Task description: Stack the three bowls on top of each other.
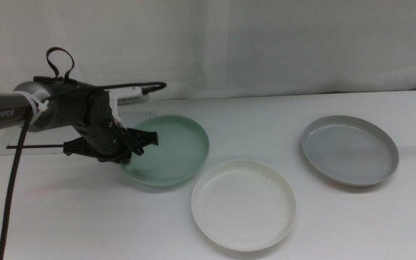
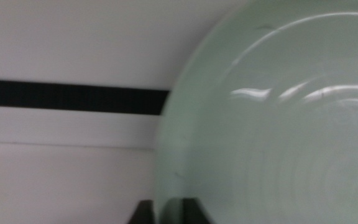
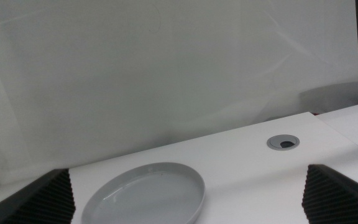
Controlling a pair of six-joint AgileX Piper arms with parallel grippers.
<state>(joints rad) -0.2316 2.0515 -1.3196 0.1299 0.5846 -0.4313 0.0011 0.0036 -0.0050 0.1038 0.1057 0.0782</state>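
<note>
Left gripper (image 1: 132,144) clamps the tilted mint green bowl (image 1: 172,150) by its rim. White bowl (image 1: 243,204) and grey bowl (image 1: 349,150) lie apart on the table (image 1: 85,217) (2 unstacked). Right gripper (image 3: 185,193) waits, jaws apart.

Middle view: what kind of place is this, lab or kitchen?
Likely a lab bench: bare white table, plain white curtain backdrop, and a cable grommet in the tabletop. Left gripper holds the mint green bowl.
</note>
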